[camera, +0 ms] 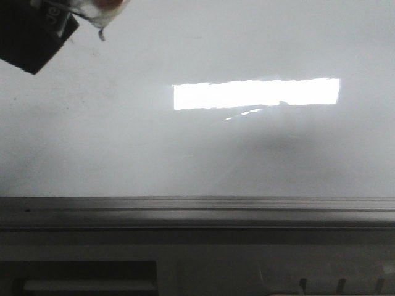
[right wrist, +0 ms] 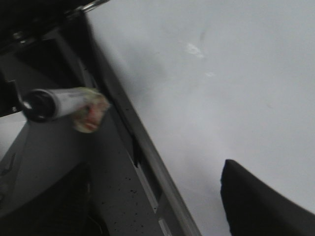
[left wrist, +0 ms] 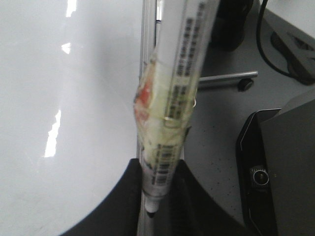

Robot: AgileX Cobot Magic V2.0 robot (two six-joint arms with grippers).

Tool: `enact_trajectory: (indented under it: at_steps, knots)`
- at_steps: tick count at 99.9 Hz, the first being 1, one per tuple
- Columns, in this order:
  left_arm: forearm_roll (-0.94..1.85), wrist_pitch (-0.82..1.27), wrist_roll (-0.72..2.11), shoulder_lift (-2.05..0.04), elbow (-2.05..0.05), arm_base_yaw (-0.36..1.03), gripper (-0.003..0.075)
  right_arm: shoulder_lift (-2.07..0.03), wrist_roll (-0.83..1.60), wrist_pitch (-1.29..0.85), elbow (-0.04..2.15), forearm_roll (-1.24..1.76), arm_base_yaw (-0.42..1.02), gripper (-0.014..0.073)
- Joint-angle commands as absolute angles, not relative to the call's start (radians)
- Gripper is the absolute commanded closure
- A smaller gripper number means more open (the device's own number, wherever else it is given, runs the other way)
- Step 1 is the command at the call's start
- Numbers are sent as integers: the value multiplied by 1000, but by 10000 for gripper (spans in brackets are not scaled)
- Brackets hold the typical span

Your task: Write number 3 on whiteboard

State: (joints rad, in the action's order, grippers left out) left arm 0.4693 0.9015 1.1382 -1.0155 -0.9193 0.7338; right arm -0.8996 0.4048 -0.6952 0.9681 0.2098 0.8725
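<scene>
The whiteboard (camera: pixel 197 154) fills most of the front view, with a grey edge rail (camera: pixel 197 209) along its near side and a bright rectangular reflection (camera: pixel 256 94). I see no drawn number 3 on it. My left gripper (camera: pixel 43 34), at the board's far left corner, is shut on a white marker pen (left wrist: pixel 172 113) wrapped in yellowish tape. The pen's black tip (camera: pixel 102 36) points down at the board; I cannot tell if it touches. My right gripper (right wrist: pixel 147 196) is open and empty over the board's edge rail (right wrist: pixel 147 157). It does not show in the front view.
A grey speckled table surface (left wrist: pixel 216 147) lies beside the board. A black device (left wrist: pixel 275 167) and cables (left wrist: pixel 275 54) sit on it. Dark equipment (right wrist: pixel 34 29) stands near the pen in the right wrist view.
</scene>
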Motion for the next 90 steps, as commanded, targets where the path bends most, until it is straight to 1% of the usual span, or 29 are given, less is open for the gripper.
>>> enact_trajectory:
  at_steps: [1, 17, 38, 44, 49, 54, 57, 62, 65, 71, 72, 74, 79, 84, 90]
  knots:
    - [476, 869, 1143, -994, -958, 744, 741, -941, 430, -558, 1015, 225, 949, 113]
    - [476, 869, 1143, -993, -958, 744, 741, -1021, 430, -464, 1038, 225, 1001, 113]
    - [479, 869, 1143, -993, -958, 744, 741, -1099, 430, -460, 1070, 255, 1001, 114]
    - [479, 869, 1143, -993, -958, 744, 741, -1111, 430, -460, 1071, 261, 1001, 137]
    - [479, 869, 1143, -993, -958, 744, 741, -1118, 430, -464, 1071, 268, 1001, 188]
    - [484, 869, 1143, -993, -958, 744, 741, -1125, 430, -473, 1071, 273, 1001, 267]
    - [487, 869, 1143, -993, -958, 744, 741, -1127, 430, -478, 1071, 277, 1001, 323]
    - [489, 869, 1143, -993, -958, 744, 741, -1132, 430, -482, 1071, 284, 1001, 442]
    - [489, 869, 1143, -993, -958, 744, 741, -1134, 430, -482, 1071, 286, 1001, 487]
    - [491, 869, 1143, -993, -958, 744, 741, -1134, 430, -476, 1071, 291, 1001, 628]
    - [491, 869, 1143, -993, -958, 744, 741, -1134, 430, -474, 1071, 291, 1001, 628]
    - [493, 869, 1143, -993, -958, 744, 740, -1134, 430, -474, 1071, 291, 1001, 665]
    - [505, 869, 1139, -993, -958, 744, 734, -1136, 430, -466, 1071, 296, 1001, 656]
    - [511, 871, 1123, -988, -958, 744, 705, -1136, 430, -455, 1071, 296, 1001, 656]
    - [513, 871, 1120, -979, -958, 744, 618, -1136, 430, -444, 1071, 296, 1001, 656]
